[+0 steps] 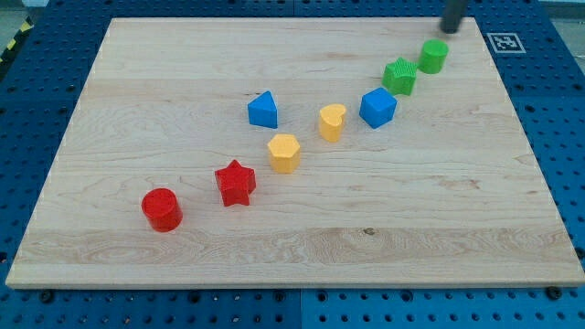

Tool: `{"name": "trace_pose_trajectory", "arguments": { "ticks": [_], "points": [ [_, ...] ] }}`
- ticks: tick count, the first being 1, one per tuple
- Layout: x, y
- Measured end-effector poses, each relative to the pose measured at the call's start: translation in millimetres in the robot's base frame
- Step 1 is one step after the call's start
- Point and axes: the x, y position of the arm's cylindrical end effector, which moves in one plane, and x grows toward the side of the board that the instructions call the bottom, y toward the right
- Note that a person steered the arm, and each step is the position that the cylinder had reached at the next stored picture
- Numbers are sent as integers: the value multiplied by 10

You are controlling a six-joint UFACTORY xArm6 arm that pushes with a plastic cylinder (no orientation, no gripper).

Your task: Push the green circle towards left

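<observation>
Although no brand or readable writing shows anywhere, a black-and-white square marker (505, 42) lies on the blue pegboard (558, 110), just to the view's right of my tip (451, 29). The rod is blurred and cut off by the view's top, so its exact end is hard to make out; it holds nothing and touches no block. Just below my tip, slightly toward the view's left, stands the green circle (433, 56) on the wooden board (183, 73). Touching or nearly touching it, farther down-left, is the green star (399, 76), then the blue block (377, 107), its shape unclear.
</observation>
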Motion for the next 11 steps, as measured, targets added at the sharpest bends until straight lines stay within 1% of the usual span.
{"name": "trace_pose_trajectory", "arguments": {
  "ticks": [1,2,3,4,7,10,11],
  "points": [
    [479,-166],
    [643,-226],
    [643,-241],
    [643,-389],
    [642,-1265],
    [641,-2471],
    [500,-2574]
  ]
}}
